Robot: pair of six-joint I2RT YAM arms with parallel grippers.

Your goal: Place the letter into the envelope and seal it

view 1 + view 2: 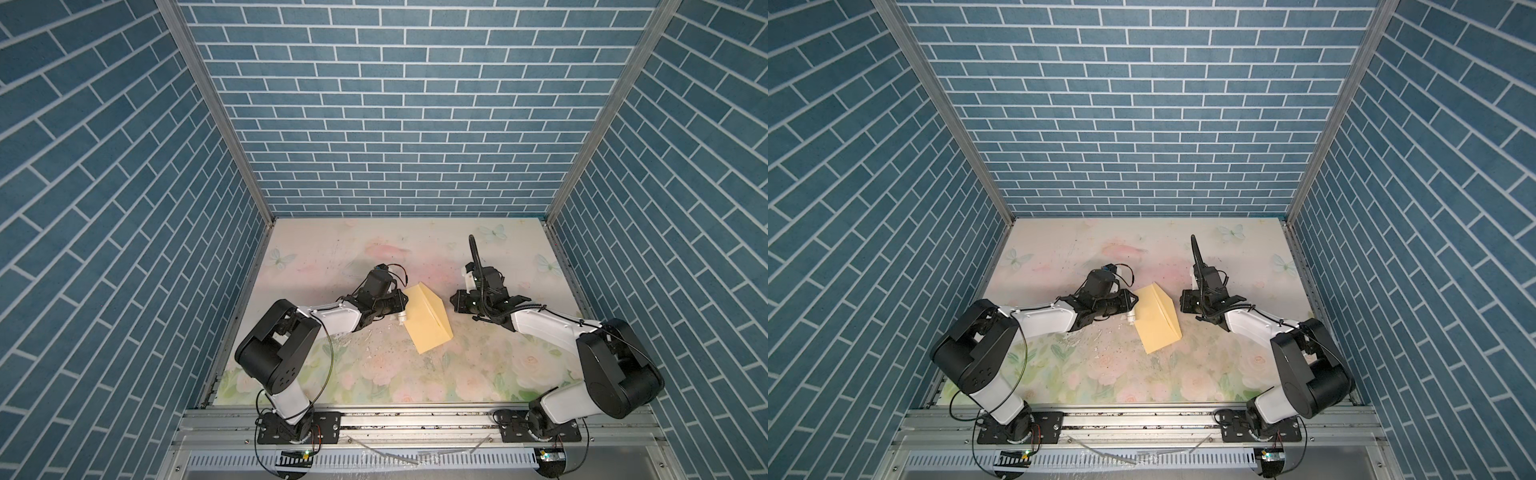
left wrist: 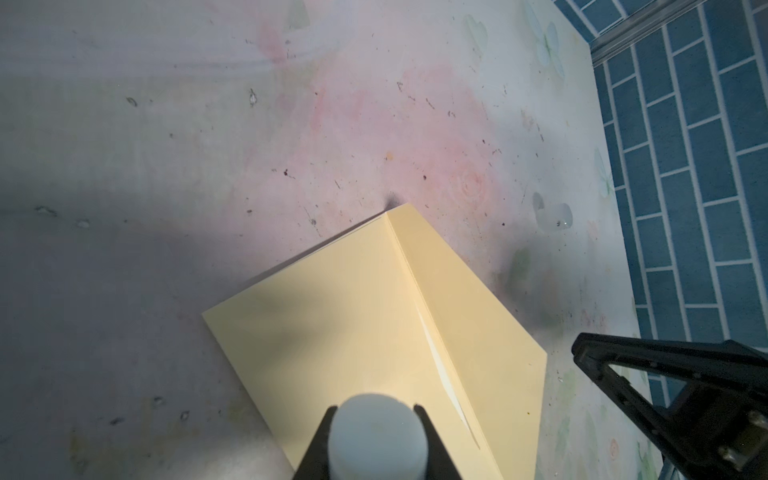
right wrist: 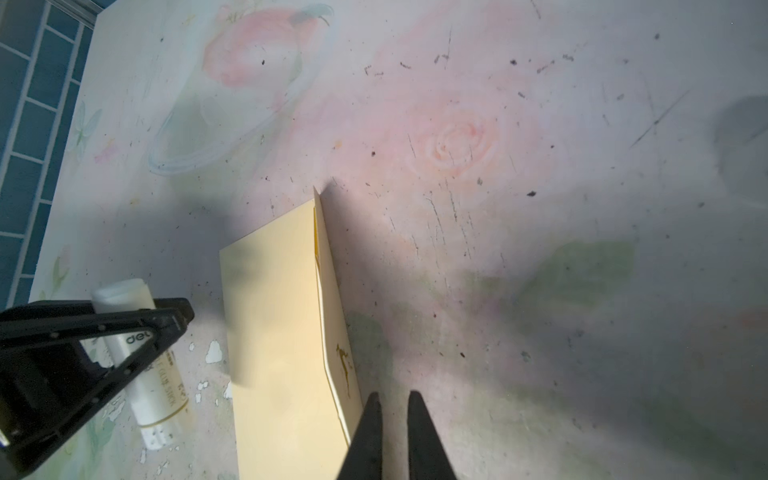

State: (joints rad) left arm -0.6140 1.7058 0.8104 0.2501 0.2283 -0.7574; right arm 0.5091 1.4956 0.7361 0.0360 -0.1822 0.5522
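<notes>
On floral tabletop (image 1: 374, 249), yellow envelope (image 1: 424, 328) laid with flap (image 3: 332, 311) half raised, glue stick (image 2: 376, 440) clamped in left gripper (image 2: 376, 411) beside it, right gripper (image 3: 394, 397) jaws set nearly together at flap edge.

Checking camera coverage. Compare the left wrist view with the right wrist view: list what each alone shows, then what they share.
Left wrist only: the round end of the glue stick. Right wrist only: its lettered side and the gold mark on the flap. Both: the envelope, flap raised; left end effector gripping the stick; right end effector; the table.
</notes>
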